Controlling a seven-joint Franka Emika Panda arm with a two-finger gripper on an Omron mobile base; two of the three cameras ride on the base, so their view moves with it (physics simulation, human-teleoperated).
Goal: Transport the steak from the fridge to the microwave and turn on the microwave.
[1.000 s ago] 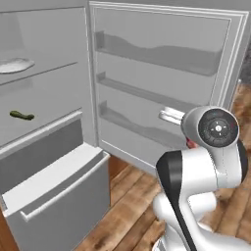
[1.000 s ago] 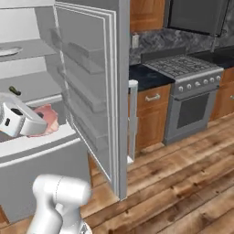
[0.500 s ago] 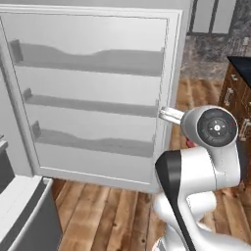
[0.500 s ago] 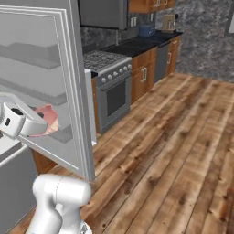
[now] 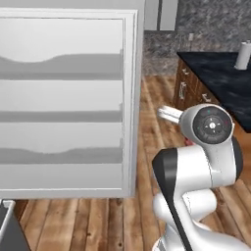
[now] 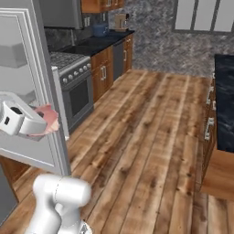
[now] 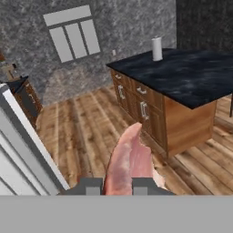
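fingers [image 7: 116,185]: clamped on steak [image 7: 128,164] | steak: between them, edge-up

Plank floor [image 6: 151,137] is showing glossy wood; island top [image 7: 191,75] is looking like polished dark stone; steak [image 7: 129,164] is glistening, smooth.

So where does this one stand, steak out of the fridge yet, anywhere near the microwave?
Done: the steak is out of the fridge, clamped in the shut gripper; the right base view shows it in the air beside the open fridge door.
In hand: carrying it across the wooden floor, facing the dark-topped island.
Left: placing the steak in the microwave, closing it and switching it on.
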